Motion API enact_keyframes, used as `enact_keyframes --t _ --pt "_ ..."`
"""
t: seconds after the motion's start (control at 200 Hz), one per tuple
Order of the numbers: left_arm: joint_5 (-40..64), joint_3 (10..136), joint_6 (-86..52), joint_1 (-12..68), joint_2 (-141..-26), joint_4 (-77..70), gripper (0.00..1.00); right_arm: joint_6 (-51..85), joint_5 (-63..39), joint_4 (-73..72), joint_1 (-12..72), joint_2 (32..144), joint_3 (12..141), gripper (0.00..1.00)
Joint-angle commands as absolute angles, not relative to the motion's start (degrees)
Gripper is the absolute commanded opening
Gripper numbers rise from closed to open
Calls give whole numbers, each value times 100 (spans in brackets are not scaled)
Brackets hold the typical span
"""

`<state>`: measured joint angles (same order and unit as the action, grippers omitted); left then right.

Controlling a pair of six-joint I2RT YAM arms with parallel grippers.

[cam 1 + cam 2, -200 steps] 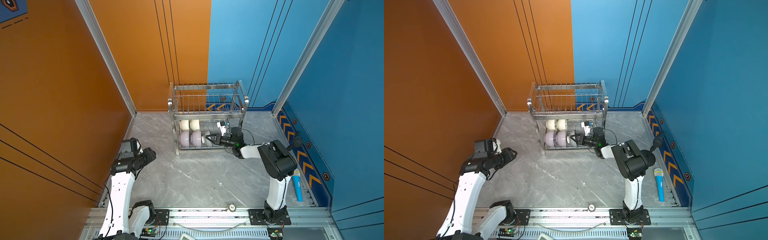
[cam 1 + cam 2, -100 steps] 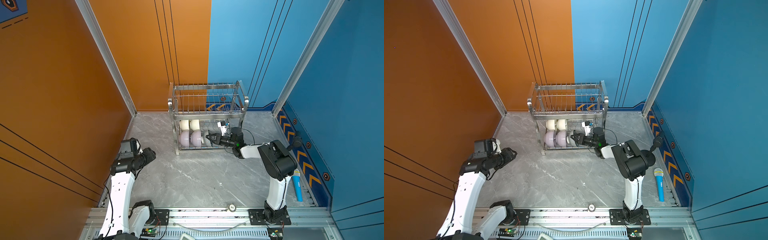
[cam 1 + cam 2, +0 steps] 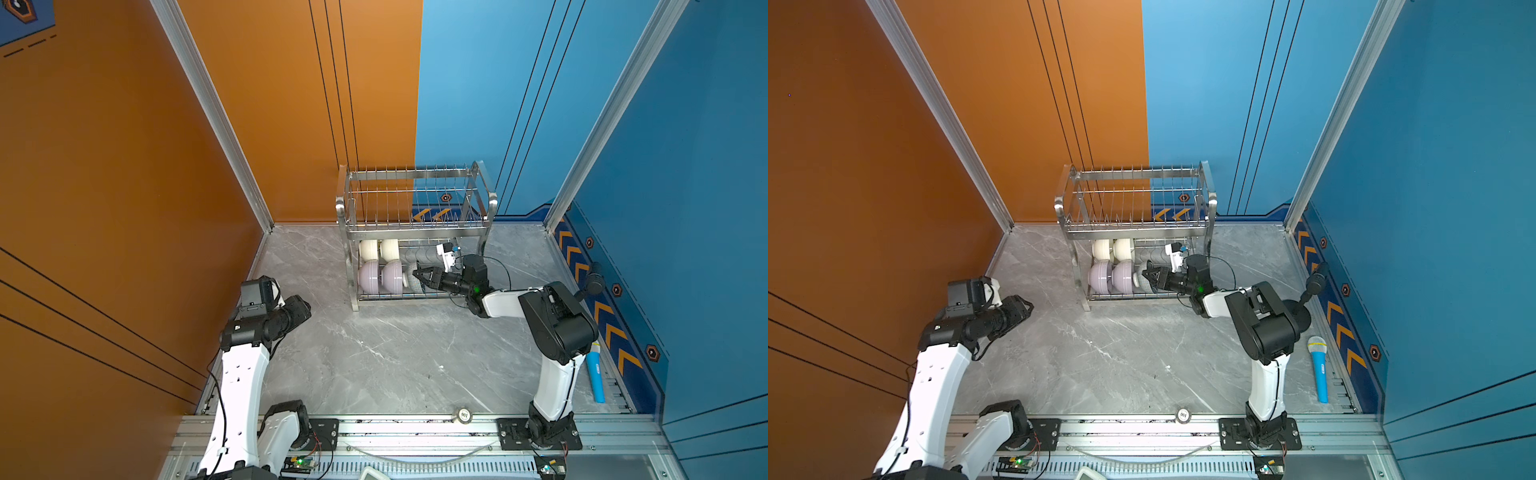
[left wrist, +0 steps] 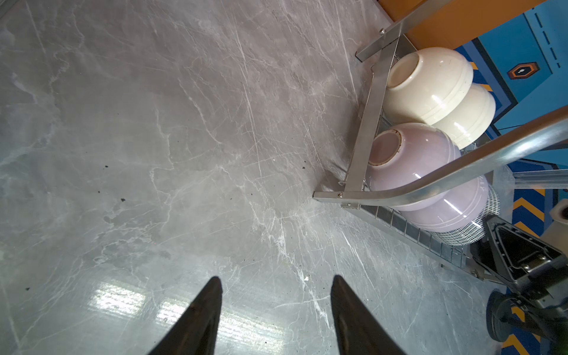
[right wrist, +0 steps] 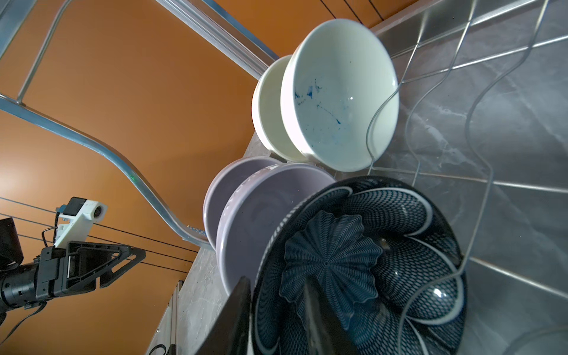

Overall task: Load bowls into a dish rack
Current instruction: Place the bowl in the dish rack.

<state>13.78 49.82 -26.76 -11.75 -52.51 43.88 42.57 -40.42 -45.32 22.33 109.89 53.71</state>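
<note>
Writing: a round tag (image 3: 1182,414) on the front rail seems to read "001"; no other writing is legible.
Change: a second ago the right gripper (image 5: 275,281) was nearly closed; its fingers now stand apart, one on either side of the dark bowl (image 5: 384,246) rim.
Left gripper (image 4: 276,282): fingers apart with nothing between them, over bare table (image 4: 153,153).
Bowls: all stand on edge in the dish rack (image 3: 415,226) lower tier. Their mouths face the right gripper and their axes run along the rack.
Order: the dark bowl is at the right fingertips, the lilac bowls (image 3: 380,274) are just beyond it, and the cream bowls (image 3: 380,249) stand in the row beside.

A robot lab cell (painted panel walls (image 3: 124,166), arms (image 3: 241,382) bolted to an aluminium rail (image 3: 415,432)).
</note>
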Motion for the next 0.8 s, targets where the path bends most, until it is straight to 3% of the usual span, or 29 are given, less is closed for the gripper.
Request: enact_keyframes --t 0.0,0.37,0.791 --pt "1481 4905 -2567 -1230 -5178 4365 58 3937 -3776 -4154 2158 10649 5253 37" --pt "1462 4855 -2575 -1265 -5178 4367 58 3460 -3410 -3522 2171 9747 4843 42" --pt "1173 4612 -2580 -1298 -5176 3912 57 2221 -2220 -2037 2582 7567 3779 43"
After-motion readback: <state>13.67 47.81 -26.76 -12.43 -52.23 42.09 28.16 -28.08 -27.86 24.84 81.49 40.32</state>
